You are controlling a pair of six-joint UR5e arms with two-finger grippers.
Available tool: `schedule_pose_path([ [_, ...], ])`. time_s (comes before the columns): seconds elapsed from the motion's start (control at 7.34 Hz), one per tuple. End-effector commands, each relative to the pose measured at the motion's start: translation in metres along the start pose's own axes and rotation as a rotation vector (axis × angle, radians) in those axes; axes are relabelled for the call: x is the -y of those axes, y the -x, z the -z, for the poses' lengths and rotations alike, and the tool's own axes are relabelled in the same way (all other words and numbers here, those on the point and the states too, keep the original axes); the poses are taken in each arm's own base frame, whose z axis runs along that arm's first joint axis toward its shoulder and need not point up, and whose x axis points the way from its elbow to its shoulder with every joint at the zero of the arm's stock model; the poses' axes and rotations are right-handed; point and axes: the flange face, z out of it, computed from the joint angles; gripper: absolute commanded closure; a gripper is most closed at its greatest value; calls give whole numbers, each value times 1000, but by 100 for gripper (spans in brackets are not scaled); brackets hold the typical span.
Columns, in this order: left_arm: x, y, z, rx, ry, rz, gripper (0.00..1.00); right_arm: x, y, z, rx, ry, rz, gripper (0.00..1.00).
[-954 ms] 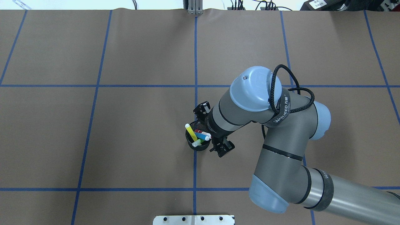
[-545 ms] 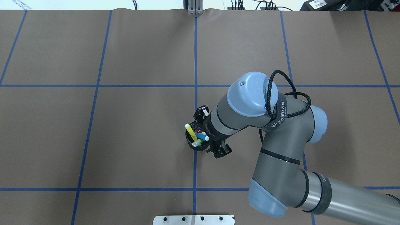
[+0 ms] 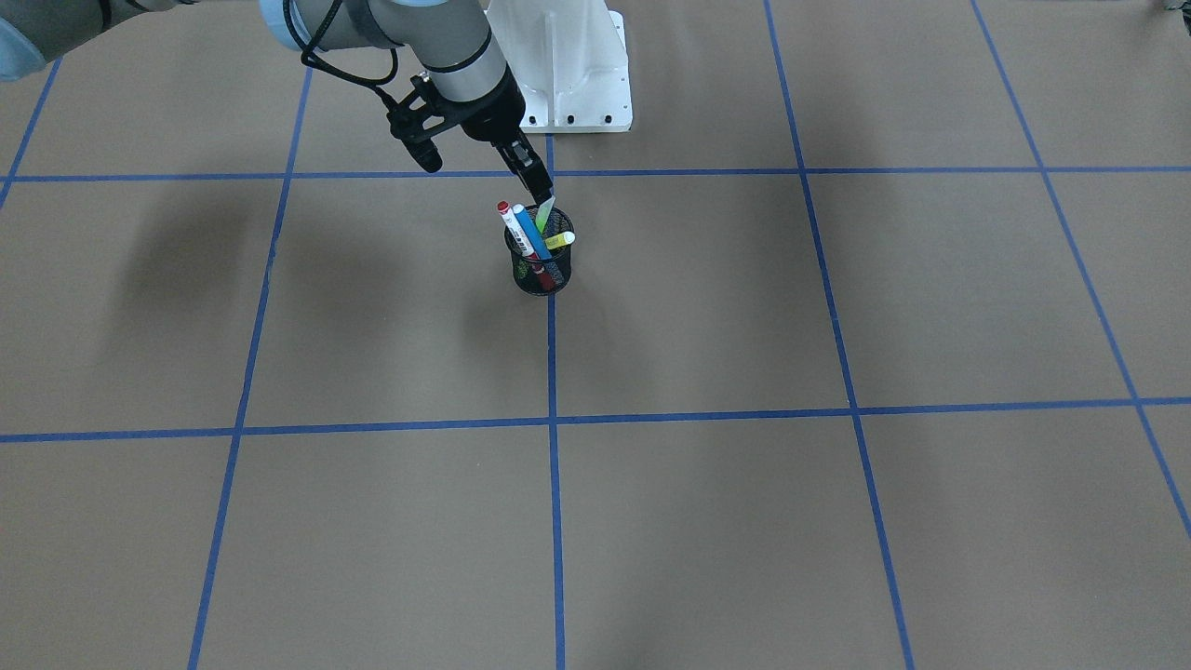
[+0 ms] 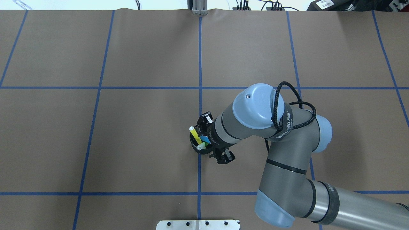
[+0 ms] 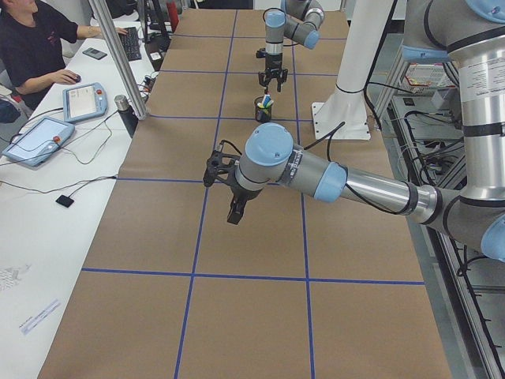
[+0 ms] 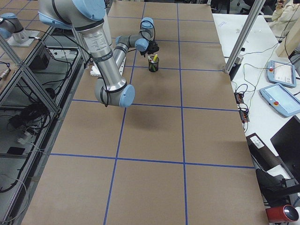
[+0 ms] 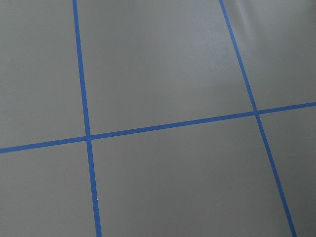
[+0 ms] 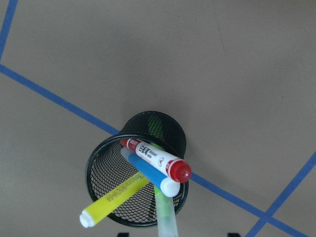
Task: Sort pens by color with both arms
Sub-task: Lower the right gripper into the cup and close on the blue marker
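A black mesh cup [image 8: 163, 129] holds the pens. The white pen with the red cap [image 8: 155, 158] and the blue pen [image 8: 147, 170] lean together. The yellow pen [image 8: 116, 197] tilts the other way. My right gripper [image 8: 176, 233] hangs just above the cup, open, and the top of the lime green pen [image 8: 165, 217] rises between its fingertips without touching them. From across the table the right gripper [image 3: 540, 189] sits right over the green pen [image 3: 545, 210]. My left gripper [image 5: 234, 210] hovers over bare table far from the cup [image 5: 262, 109]; it is open.
Brown table cover with a blue tape grid [image 4: 199, 64]. The white pedestal base [image 3: 568, 65] stands behind the cup. In the overhead view the right wrist [image 4: 220, 131] covers part of the cup. A person sits at a side desk [image 5: 31, 39] with tablets and cables.
The right arm has moved a little lower over the cup. Its wrist now hides the red-capped pen and only the end of the blue one in the overhead view. The pens have not moved.
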Motion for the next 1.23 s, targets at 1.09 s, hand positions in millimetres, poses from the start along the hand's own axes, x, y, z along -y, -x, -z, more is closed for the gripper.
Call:
schedule_pose_path([
  [1.09,1,-3,2,0,-3,6,0,3,-18,-15,148,-9,-13,26],
])
